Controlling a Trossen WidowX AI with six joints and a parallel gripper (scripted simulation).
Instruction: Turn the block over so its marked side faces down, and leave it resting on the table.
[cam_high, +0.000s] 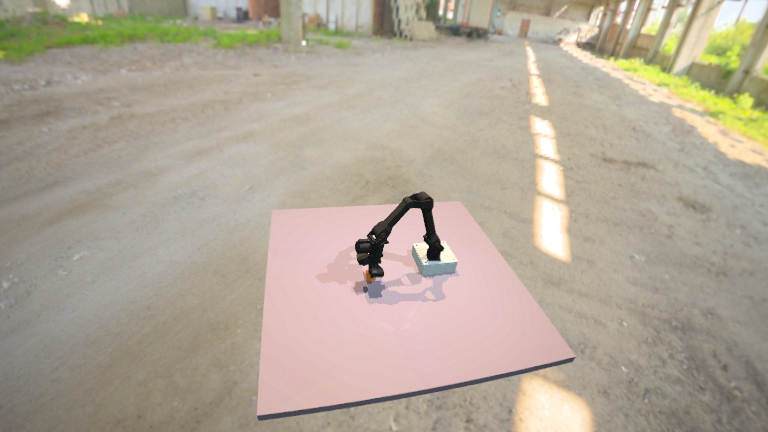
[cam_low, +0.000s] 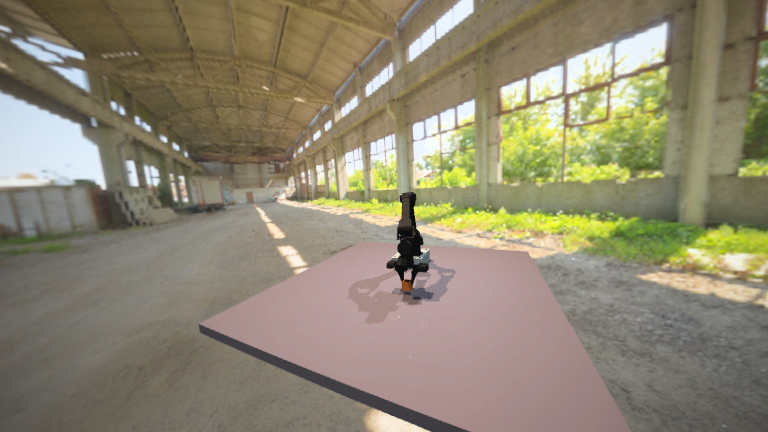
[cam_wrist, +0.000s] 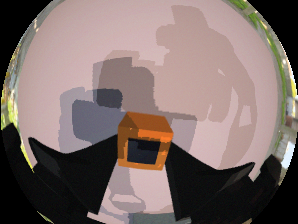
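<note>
One tool I run grips the orange block above the bench; rotate slowly, dark marked face toward six o'clock.

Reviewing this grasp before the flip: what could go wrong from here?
1. The gripper is shut on the orange block near the fingertips; a shallow hold might let it slip or twist while turning.
2. The dark marked face points at the wrist camera, away from the pink table, so a full half-turn seems needed; stopping short would likely leave the mark sideways.
3. In the top view the block hangs just over the table; rotating there may clip the surface.
</note>
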